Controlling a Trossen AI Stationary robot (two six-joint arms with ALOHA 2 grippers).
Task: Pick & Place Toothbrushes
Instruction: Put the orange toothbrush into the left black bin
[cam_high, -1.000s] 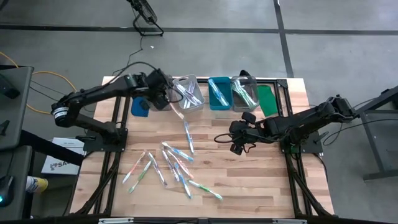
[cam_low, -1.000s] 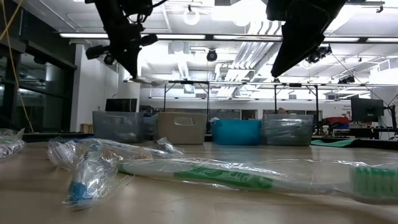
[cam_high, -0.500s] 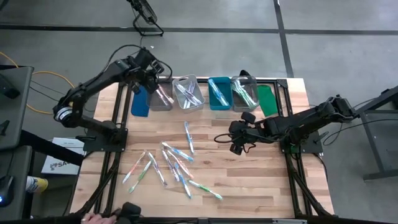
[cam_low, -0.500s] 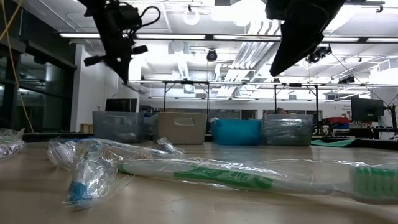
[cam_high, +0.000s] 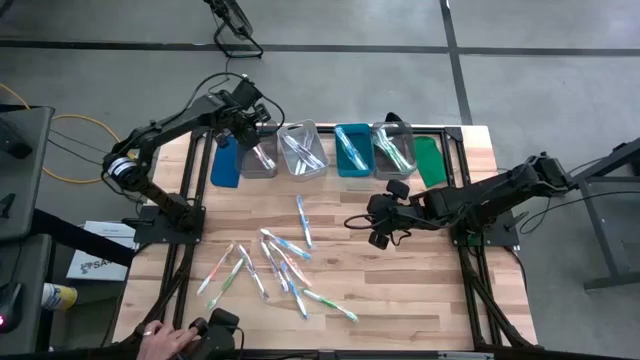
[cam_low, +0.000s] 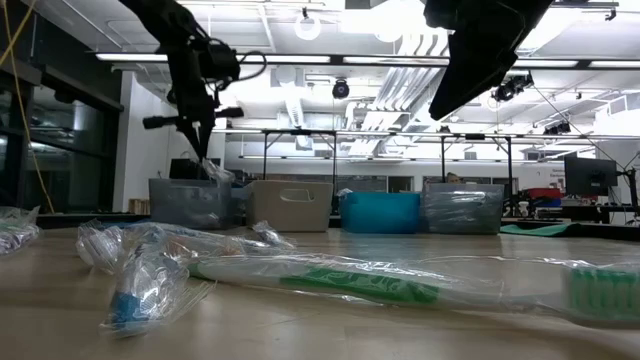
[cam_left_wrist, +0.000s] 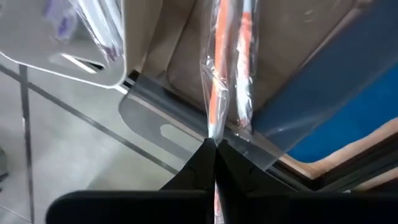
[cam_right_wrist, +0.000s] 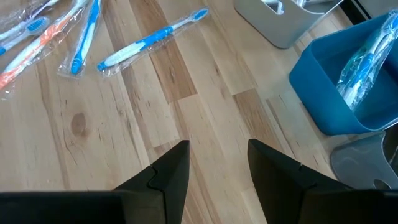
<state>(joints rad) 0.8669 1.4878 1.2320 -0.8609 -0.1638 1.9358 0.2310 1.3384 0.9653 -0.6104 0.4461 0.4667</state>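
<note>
My left gripper (cam_high: 252, 132) hangs over the leftmost grey bin (cam_high: 246, 166) at the table's far left, shut on an orange toothbrush (cam_left_wrist: 217, 81) in a clear wrapper. In the low view the wrapper (cam_low: 216, 171) reaches the bin's rim (cam_low: 188, 186). Several wrapped toothbrushes (cam_high: 280, 262) lie flat on the wood in the table's middle. My right gripper (cam_high: 380, 232) hovers open to their right, above bare wood, nothing between its fingers (cam_right_wrist: 174, 171). A blue toothbrush (cam_right_wrist: 152, 38) lies ahead of it. My left gripper pinches one end of the wrapped orange toothbrush (cam_left_wrist: 215, 132) between its two shut fingertips. The fingers slant down from above. The toothbrush hangs below them into the grey bin's opening; whether its lower end touches the bin, I cannot tell.
Along the far edge stand a clear bin (cam_high: 303, 150), a teal bin (cam_high: 352, 150) and another grey bin (cam_high: 393, 148), each holding toothbrushes. A blue lid (cam_high: 225, 168) and a green lid (cam_high: 430, 160) flank them. A person's hand (cam_high: 152, 335) with a dark device shows at the near left edge.
My left gripper has carried the toothbrush from beside the clear bin toward the table's far left corner, rolled its wrist, and sunk over the leftmost grey bin. The toothbrush now hangs at the bin's rim. A person's hand has come in at the near edge.
</note>
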